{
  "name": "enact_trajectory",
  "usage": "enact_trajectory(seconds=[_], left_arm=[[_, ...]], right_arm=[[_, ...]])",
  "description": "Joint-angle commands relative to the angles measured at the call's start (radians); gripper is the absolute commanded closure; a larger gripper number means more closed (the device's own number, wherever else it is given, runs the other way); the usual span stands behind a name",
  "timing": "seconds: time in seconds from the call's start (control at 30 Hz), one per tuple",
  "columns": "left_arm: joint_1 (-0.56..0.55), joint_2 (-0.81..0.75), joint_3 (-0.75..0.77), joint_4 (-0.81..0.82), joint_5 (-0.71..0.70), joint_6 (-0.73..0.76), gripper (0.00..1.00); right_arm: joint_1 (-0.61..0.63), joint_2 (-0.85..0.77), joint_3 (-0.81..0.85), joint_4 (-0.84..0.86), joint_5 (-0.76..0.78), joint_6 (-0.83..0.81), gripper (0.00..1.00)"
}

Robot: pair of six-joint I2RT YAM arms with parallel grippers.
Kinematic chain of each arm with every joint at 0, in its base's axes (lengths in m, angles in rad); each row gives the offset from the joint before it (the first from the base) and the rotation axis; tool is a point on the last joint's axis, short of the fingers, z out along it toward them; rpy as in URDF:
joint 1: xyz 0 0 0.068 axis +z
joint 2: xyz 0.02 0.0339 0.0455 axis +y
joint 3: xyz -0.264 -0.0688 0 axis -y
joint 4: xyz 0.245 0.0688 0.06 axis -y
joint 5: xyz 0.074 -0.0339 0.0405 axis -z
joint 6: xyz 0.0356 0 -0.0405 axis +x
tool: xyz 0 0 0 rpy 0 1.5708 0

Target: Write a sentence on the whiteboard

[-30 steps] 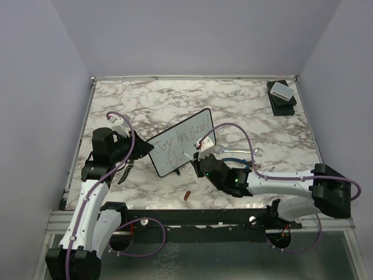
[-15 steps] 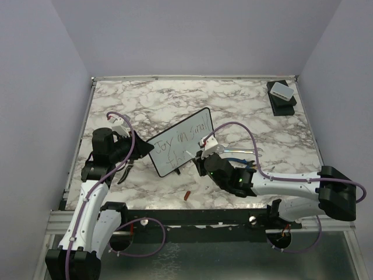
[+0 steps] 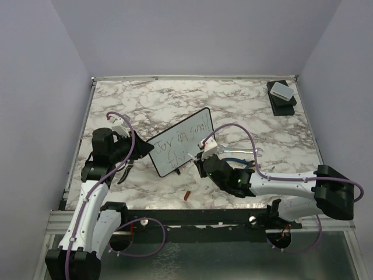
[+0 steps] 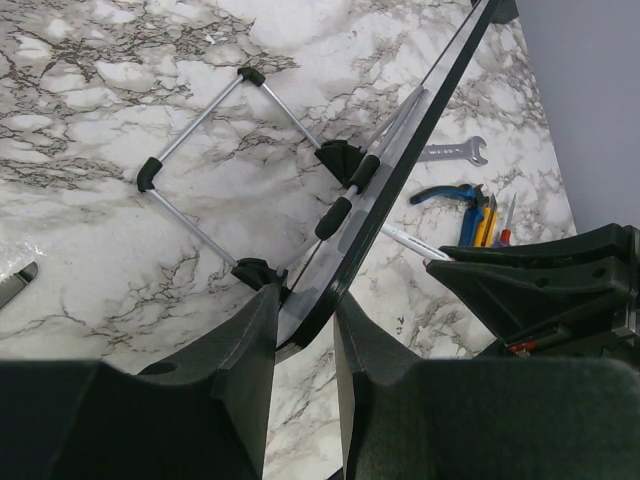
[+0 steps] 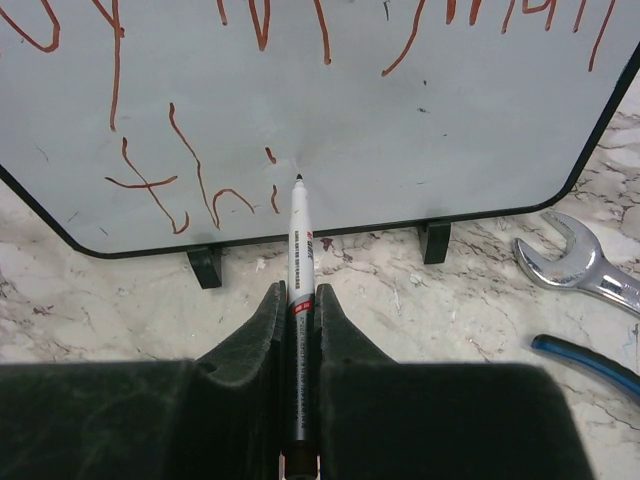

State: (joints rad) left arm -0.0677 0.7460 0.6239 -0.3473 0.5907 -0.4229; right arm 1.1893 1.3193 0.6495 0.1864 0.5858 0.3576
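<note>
The whiteboard (image 3: 180,139) stands tilted on its wire stand at mid-table. It also fills the top of the right wrist view (image 5: 400,110). The sentence (image 3: 182,137) reads "Joy in small" on the top line. Below it is "thi" (image 5: 190,185), in red-brown strokes. My left gripper (image 4: 305,330) is part open around the board's left edge (image 4: 330,300), one finger on each side. My right gripper (image 5: 297,300) is shut on a white marker (image 5: 299,245). Its tip is on the board just right of "thi". In the top view my right gripper (image 3: 197,158) is below the board's bottom edge.
A wrench (image 3: 242,150) and blue-handled pliers (image 3: 236,161) lie right of the board, and show in the right wrist view too (image 5: 575,270). A small red cap (image 3: 187,195) lies near the front edge. A black box with a white block (image 3: 282,96) sits at the back right.
My right gripper has shifted slightly with the marker along the second line of writing. The left arm and the board have not moved.
</note>
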Motion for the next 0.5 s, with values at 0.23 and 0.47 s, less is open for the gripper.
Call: enact_trajectory(seconds=[0.23, 0.47], left_arm=[[-0.008, -0.010, -0.006, -0.014, -0.003, -0.001, 0.71], [-0.009, -0.012, -0.006, -0.015, -0.006, -0.001, 0.71]], right_arm=[[-0.014, 0.060, -0.025, 0.080, -0.021, -0.021, 0.99], [-0.014, 0.075, -0.039, 0.043, -0.044, 0.024, 0.99]])
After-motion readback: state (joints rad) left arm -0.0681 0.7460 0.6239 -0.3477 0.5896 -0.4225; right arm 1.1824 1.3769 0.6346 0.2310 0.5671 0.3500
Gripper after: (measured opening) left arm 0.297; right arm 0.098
